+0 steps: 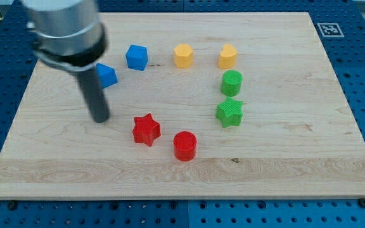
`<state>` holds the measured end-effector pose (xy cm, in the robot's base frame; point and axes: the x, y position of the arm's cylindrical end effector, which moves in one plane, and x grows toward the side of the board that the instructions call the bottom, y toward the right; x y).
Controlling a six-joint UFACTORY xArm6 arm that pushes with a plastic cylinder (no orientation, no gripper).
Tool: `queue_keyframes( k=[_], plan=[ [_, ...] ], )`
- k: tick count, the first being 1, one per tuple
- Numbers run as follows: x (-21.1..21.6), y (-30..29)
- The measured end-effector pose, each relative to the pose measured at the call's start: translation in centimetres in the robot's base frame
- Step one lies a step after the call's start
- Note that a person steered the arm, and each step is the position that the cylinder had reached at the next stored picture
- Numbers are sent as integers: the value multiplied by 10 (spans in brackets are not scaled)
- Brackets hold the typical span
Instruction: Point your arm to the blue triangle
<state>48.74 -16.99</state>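
The blue triangle (108,75) lies near the board's upper left, just above and slightly right of my tip (99,120), a bare rod with no jaws to open or shut.

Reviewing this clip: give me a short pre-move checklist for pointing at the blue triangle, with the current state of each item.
1. Target visible: blue triangle partly hidden behind the rod, identifiable. Ok.
2. My tip located: on the board, below the triangle toward the view's bottom. Ok.
3. Tip touching the triangle: the rod overlaps its left edge. Cannot tell.
4. Path between tip and triangle free of other blocks. Ok.
5. Blue cube, to the triangle's upper right, stands apart from it. Ok.
6. Red star lies clear of the tip, to the view's right. Ok.
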Motion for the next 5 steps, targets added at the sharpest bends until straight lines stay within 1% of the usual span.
queue_keyframes(
  k=[1,2,3,4,5],
  plan=[
    [-31,-44],
    [-82,-61],
    [-122,-51],
    [-126,-6],
    [-117,20]
  ],
)
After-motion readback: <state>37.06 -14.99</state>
